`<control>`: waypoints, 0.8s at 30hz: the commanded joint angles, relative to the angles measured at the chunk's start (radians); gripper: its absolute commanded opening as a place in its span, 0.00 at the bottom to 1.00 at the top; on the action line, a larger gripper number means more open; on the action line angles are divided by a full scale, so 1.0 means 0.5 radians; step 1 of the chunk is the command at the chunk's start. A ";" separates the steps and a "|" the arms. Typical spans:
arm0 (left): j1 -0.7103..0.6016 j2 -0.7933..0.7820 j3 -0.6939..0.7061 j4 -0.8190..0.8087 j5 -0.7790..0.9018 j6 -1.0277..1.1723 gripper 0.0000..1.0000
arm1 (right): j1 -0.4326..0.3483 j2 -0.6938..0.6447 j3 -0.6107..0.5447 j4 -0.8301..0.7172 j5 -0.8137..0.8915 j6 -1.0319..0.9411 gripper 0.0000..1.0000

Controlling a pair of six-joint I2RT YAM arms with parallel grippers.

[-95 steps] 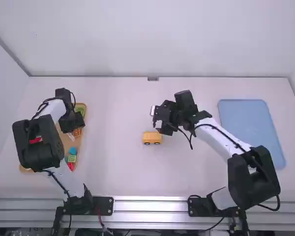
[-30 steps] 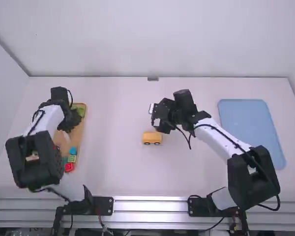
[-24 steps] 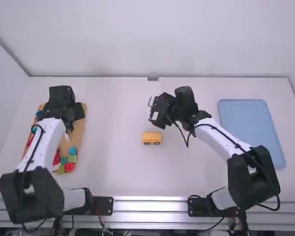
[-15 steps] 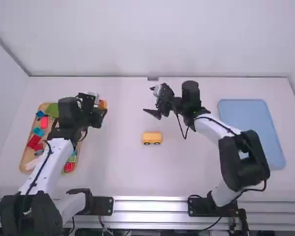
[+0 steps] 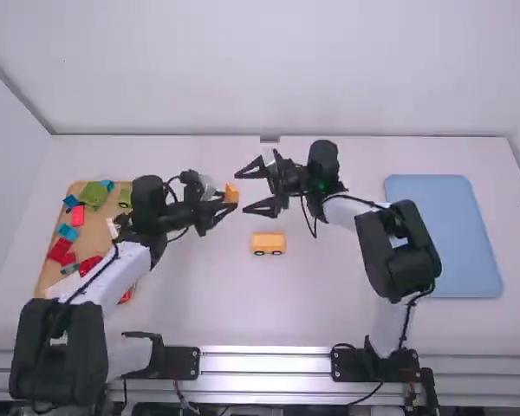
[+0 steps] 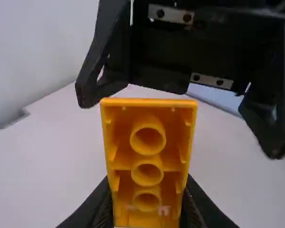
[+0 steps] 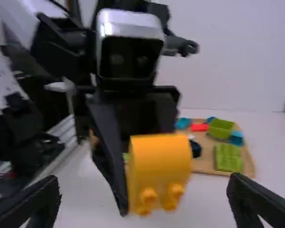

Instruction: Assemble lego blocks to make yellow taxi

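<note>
Above the table, left of the middle, my left gripper (image 5: 218, 209) is shut on an orange-yellow block (image 5: 231, 192). The left wrist view shows that block (image 6: 148, 161) with its hollow, tubed underside, held between the fingers of my left gripper (image 6: 147, 206). Facing it from the right, my right gripper (image 5: 258, 189) stands open around nothing. In the right wrist view the block (image 7: 160, 164) hangs beyond the wide-spread fingers of my right gripper (image 7: 145, 199), studs pointing down. An orange-yellow wheeled vehicle base (image 5: 268, 243) rests on the table nearer the camera.
A wooden tray (image 5: 48, 276) on the left holds several red, green and blue blocks. A blue mat or tray (image 5: 442, 234) lies on the right side of the table (image 5: 199, 303).
My left gripper has come away from the wooden tray toward the middle with the orange-yellow block. My right gripper has swung round to face it, its fingers still spread. The vehicle base stayed put.
</note>
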 commanded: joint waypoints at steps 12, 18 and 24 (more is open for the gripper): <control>-0.023 0.378 -0.018 0.704 0.414 -0.198 0.02 | 0.007 0.015 0.089 -0.049 -0.157 0.263 0.40; -0.023 0.385 -0.018 0.755 0.415 -0.198 0.02 | 0.006 0.015 0.089 -0.048 -0.157 0.259 0.42; -0.023 0.385 -0.018 0.818 0.414 -0.299 0.03 | 0.006 0.015 0.089 -0.268 -0.157 -0.028 0.37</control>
